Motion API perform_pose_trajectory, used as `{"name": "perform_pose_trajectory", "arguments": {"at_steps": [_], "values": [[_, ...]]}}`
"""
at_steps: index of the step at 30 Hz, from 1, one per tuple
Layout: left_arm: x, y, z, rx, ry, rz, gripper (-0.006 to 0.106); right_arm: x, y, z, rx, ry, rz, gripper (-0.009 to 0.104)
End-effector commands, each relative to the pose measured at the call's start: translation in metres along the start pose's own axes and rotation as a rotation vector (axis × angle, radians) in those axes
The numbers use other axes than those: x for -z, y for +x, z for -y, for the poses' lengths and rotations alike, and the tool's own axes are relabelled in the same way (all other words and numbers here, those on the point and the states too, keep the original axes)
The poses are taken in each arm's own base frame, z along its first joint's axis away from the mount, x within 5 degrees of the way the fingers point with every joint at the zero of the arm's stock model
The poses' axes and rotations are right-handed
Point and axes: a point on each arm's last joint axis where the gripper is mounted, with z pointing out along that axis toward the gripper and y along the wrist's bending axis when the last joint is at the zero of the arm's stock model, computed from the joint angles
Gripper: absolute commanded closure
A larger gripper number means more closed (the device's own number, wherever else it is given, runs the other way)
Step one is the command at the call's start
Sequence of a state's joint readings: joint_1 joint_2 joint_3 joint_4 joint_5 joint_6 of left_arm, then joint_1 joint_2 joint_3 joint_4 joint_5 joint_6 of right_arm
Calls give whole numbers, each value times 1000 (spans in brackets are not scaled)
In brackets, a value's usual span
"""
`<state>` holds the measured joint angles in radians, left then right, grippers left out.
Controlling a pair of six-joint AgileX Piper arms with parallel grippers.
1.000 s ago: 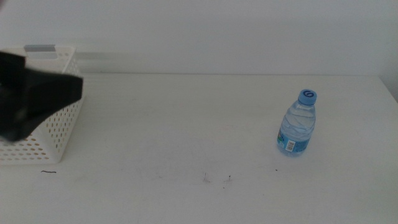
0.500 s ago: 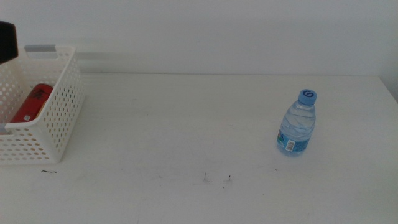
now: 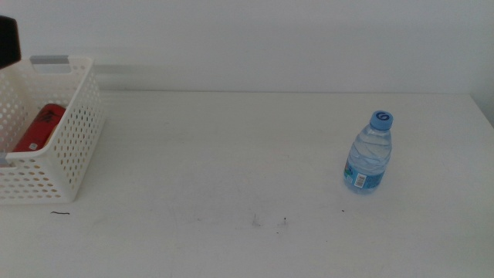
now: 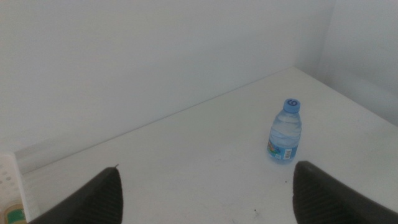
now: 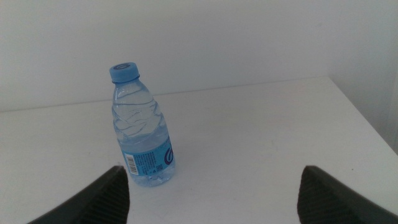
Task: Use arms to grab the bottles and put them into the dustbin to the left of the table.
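Note:
A small clear-blue water bottle (image 3: 369,152) with a blue cap stands upright on the right half of the white table (image 3: 231,154). The white perforated dustbin (image 3: 73,150) sits at the table's left edge, with a red soda can (image 3: 38,127) lying inside. In the middle view only a black piece of the left arm (image 3: 8,42) shows, above the bin at the far left edge. My left gripper (image 4: 206,186) is open and looks across the table at the distant bottle (image 4: 285,132). My right gripper (image 5: 212,186) is open, with the bottle (image 5: 142,127) close ahead and nothing between the jaws.
A white wall runs behind the table. The table's right edge (image 3: 482,116) lies well to the right of the bottle. A few dark specks (image 3: 270,222) mark the front of the tabletop. A corner of the bin (image 4: 9,183) shows in the left wrist view.
The left arm, which covered the bin's front a second ago, has drawn up and away to the far left, uncovering the red can in the bin. The bottle has not moved.

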<state>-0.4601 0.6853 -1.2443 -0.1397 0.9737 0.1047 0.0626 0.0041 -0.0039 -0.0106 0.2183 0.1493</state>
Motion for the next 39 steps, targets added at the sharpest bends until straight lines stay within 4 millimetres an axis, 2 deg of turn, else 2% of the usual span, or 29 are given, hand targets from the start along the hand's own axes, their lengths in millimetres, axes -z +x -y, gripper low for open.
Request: {"name": "perform_pose_trajectory", "arguments": {"at_steps": [1,2,5,8,10,12,17,21,25,33,39], "values": [[1,-3,0,-6,2,20,7,0,0,0,16,3,10,8],[1,-3,0,-6,2,20,7,0,0,1,65,9,13,8],[1,-3,0,-6,2,20,7,0,-1,1,69,9,20,8],[1,-3,0,-6,2,20,7,1,-13,-1,214,6,152,8],[1,-3,0,-6,2,21,7,2,-19,-3,200,-9,223,8],[1,-3,0,-3,5,24,7,-6,-19,-3,158,-17,180,8],[1,-3,0,-6,2,24,7,-39,-20,-9,247,-63,115,8],[1,-3,0,-4,3,24,7,-67,-9,-13,277,-132,35,8],[1,-3,0,-4,3,24,7,-92,11,-18,270,-215,-51,8],[1,-3,-2,-20,-18,22,7,-117,39,-18,189,-250,-96,8],[1,-3,-3,-28,-31,21,7,-159,50,-19,182,-276,-145,8]]}}
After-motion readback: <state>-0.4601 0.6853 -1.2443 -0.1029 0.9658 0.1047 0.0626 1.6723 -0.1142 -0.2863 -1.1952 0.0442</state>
